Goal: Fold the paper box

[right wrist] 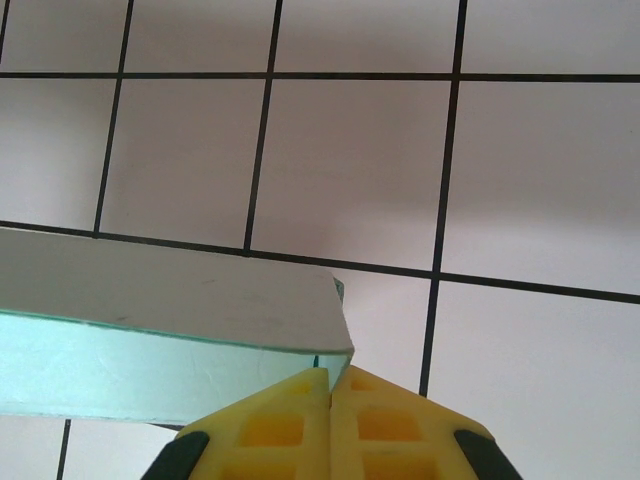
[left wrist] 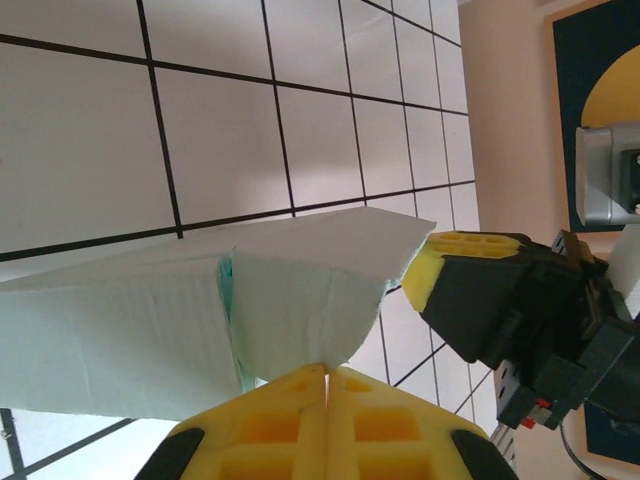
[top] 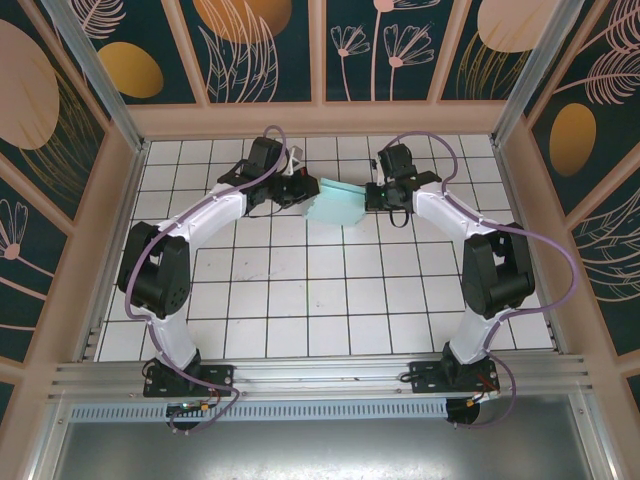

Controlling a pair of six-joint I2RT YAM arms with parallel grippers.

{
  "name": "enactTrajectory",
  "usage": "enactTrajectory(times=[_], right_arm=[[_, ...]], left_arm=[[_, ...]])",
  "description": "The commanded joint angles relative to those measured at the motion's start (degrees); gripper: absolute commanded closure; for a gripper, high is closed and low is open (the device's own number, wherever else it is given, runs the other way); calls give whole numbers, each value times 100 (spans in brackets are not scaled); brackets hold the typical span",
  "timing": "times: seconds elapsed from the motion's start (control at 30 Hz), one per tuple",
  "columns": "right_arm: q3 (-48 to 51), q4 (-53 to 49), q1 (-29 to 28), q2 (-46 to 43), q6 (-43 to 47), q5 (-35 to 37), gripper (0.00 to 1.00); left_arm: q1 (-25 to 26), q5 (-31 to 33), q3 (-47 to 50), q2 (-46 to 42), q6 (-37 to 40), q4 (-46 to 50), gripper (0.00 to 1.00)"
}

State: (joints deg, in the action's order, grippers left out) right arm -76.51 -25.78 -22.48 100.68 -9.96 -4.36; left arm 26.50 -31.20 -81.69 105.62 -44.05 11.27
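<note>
Paper box (top: 338, 203) of pale light-blue thin card is held up far-centre over the white tiled bench (top: 300, 300); we are seeing left hand (left wrist: 326, 368) and right hand (right wrist: 330, 372) pinching opposite edges, fingers together.

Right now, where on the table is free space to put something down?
Widest bare patch: the table between the left arm and right arm, nearer than the paper box. Far corners too. Crowded: far middle, where left gripper and right gripper pinch the box.
</note>
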Motion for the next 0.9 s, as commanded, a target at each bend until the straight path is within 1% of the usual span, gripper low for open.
enactTrajectory(times=[0.0,0.17,0.5,0.87], right_arm=[[-181,-82,-92,51,136,-98,100],[-209,-93,-92,57,144,-126,100],[-119,41,-92,118,134,-201,100],[136,347,-117,240,117,-273,100]], left_arm=[[30,-285,-45,115,-114,-294,100],[22,-192,-5,143,-52,-244,100],[22,673,25,2,977,515,100],[20,1137,291,46,1472,657,100]])
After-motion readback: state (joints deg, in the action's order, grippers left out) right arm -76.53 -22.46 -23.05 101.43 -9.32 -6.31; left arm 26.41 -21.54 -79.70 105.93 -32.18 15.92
